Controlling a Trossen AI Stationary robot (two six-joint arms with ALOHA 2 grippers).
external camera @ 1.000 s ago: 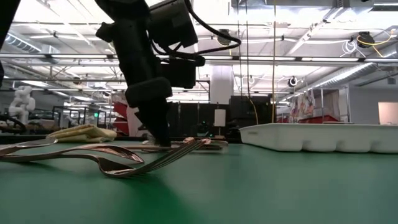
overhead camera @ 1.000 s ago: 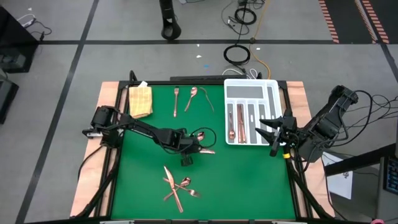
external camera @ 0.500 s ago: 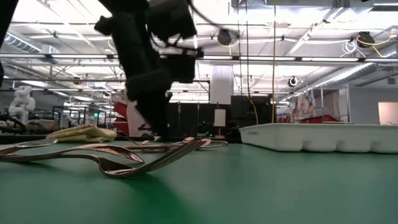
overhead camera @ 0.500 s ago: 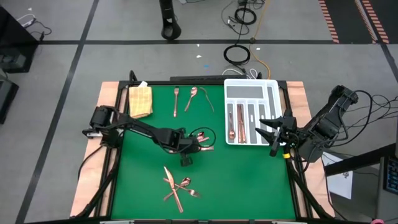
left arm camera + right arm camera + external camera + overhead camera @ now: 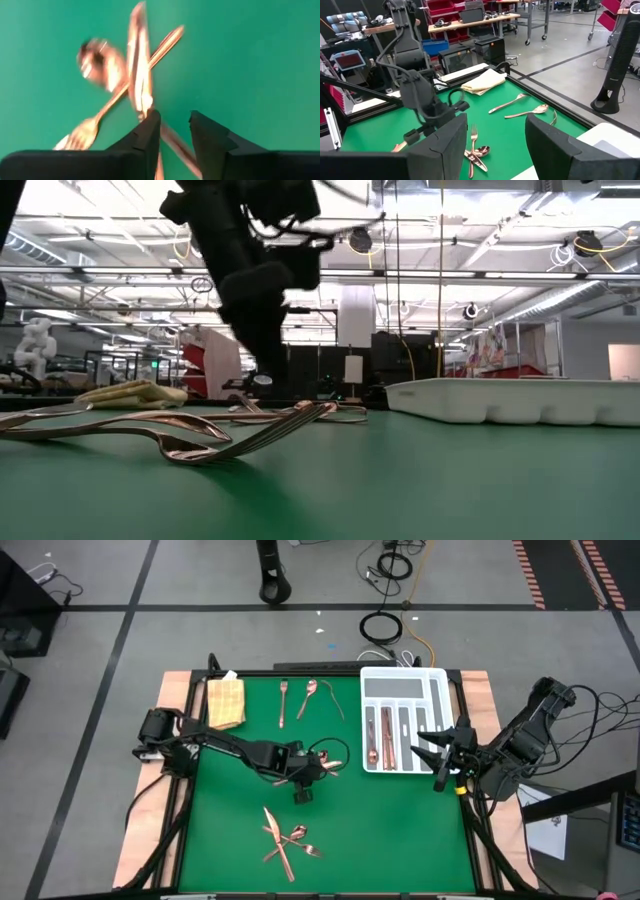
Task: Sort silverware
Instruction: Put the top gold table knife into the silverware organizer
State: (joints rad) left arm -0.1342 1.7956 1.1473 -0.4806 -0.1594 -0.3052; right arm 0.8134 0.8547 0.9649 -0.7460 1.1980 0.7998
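My left gripper [image 5: 318, 766] hangs just left of the white divided plastic tray [image 5: 436, 690], fingers [image 5: 145, 137] slightly parted above the crossed copper knife, fork and spoon [image 5: 135, 85] to single one out. A second ago it sat lower over that cluster; now it has lifted. My right gripper [image 5: 432, 752] waits spread at the tray's right edge.

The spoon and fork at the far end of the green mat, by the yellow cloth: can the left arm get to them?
Probably yes. The left gripper sits mid-mat over a small silverware pile, and only bare green mat separates it from the fork and spoon.
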